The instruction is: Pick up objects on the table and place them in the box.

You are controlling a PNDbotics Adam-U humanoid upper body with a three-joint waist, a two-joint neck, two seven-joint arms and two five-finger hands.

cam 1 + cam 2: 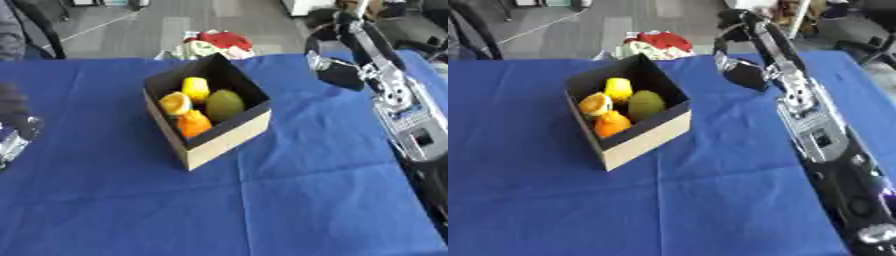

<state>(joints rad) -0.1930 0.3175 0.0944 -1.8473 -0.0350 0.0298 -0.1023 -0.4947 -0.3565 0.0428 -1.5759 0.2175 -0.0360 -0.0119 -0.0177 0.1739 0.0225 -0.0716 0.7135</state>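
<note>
Our right hand [741, 70] hangs above the far right part of the table, at the end of a long silver and black arm that comes in from the lower right. Its dark fingers curl downward and hold nothing that we can see; it is well apart from the box.

Only the left eye view shows our left hand [13, 112], a dark shape at the left edge (with a silver wrist below it). We cannot tell whether its fingers are spread or curled. The right eye view leaves it out, but shows more of the right arm, down to its joints near the bottom corner.

The box [226, 142] stands near the middle of the blue tablecloth [289, 210], a little toward the far side. It is open at the top, black inside, with pale tan outer walls. It sits turned, so one corner points toward us and its long axis runs from near left to far right.

Inside lie four pieces of fruit, close together. A yellow one [196, 88] is farthest back, a cut orange half [175, 103] beside it at left, a whole orange one [193, 123] nearest us, and a green rounded one [224, 105] at right against the wall.

Beyond the table's far edge lies a heap of red and white cloth [214, 45] on the grey floor.
</note>
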